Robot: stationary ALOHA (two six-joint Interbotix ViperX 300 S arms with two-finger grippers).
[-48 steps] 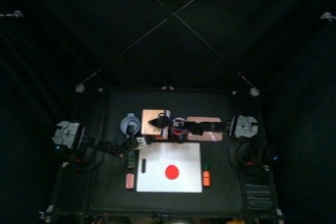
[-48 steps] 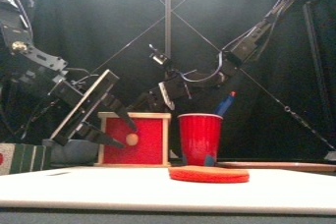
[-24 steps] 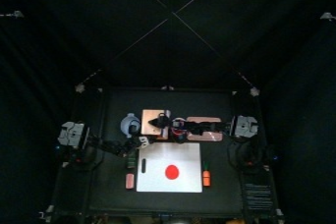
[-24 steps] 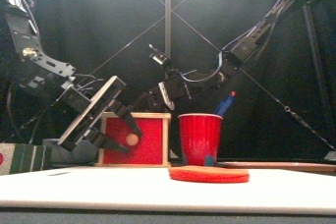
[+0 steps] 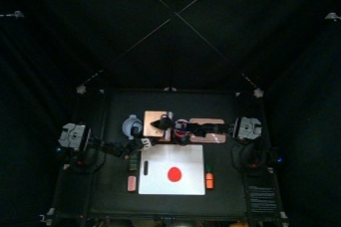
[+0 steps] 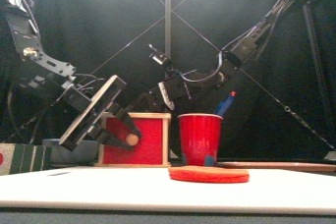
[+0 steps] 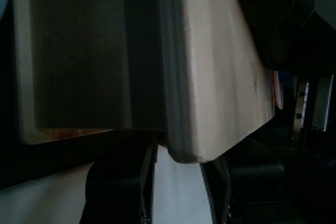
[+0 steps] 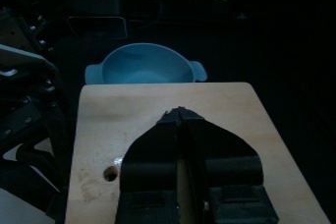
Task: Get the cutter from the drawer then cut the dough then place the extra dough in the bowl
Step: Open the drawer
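A small black table in a curtained booth carries a white cutting board along its near half. Behind the board, on the far half, stands a pale wooden box; its red drawer front faces the near side and sits inside the box's frame. The cutter shows in no view.

The left arm slants down from the left. The left gripper is at the box's near left side, jaws spread, and a corner of the box sits just past its tips. The right arm reaches in from the right to above the box. The right gripper has its jaws pressed together to a point over the box's top panel; whether it touches the wood cannot be told.

A flat pink tray lies right of the box, and a blue-grey bowl with two small handles lies left of it. A red cup stands just right of the drawer front, and a blue toy knife rises from it.

The flat red dough lies uncut in the middle of the board. Two small pieces lie at the side edges of the board, a pink one at the left and an orange one at the right, too small to identify.
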